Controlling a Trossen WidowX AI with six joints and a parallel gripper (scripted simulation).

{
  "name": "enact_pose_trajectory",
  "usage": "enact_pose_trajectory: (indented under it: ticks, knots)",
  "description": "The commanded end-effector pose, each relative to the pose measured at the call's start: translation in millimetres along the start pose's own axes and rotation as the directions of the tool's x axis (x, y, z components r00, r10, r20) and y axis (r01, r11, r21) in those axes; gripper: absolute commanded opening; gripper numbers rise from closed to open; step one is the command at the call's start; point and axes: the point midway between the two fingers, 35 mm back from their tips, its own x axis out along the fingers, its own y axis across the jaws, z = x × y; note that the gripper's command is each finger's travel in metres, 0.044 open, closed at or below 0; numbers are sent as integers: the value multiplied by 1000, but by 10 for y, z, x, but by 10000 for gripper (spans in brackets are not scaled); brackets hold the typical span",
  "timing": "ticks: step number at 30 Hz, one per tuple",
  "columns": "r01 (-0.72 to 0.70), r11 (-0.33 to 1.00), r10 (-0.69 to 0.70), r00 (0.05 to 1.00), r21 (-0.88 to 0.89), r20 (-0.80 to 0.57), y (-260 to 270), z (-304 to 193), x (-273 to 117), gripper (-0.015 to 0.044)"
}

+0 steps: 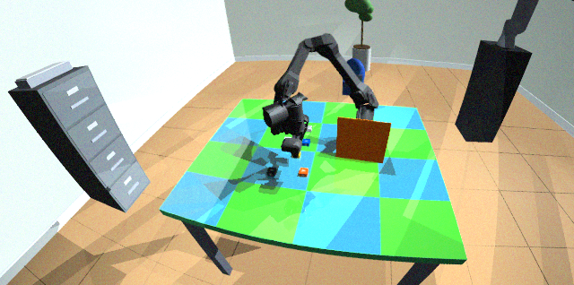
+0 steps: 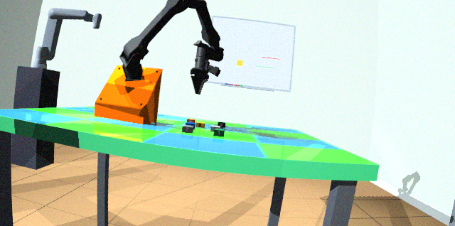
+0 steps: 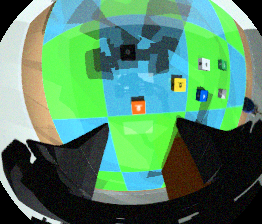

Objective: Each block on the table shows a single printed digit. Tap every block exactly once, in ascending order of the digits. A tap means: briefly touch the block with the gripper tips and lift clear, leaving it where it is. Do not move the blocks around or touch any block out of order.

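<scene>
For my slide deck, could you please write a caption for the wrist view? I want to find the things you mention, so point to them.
Seven small blocks, orange (image 3: 138, 106) and black (image 3: 128, 52) among them, lie on green-and-blue checks beyond the open gripper (image 3: 143, 124).
</scene>
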Motion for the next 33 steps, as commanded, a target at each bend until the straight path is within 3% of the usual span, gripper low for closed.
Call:
enact_pose_trajectory:
  ticks: [1, 10, 30, 33]
  knots:
    - [-8, 1000, 8, 1000, 6, 4, 80, 284, -23, 400]
    - [-6, 1000, 6, 1000, 10, 6, 160, 1057, -6, 400]
    - [-5, 1000, 5, 1000, 10, 6, 160, 1071, -4, 400]
    - [-10, 1000, 10, 1000, 8, 7, -88, 1129, -31, 400]
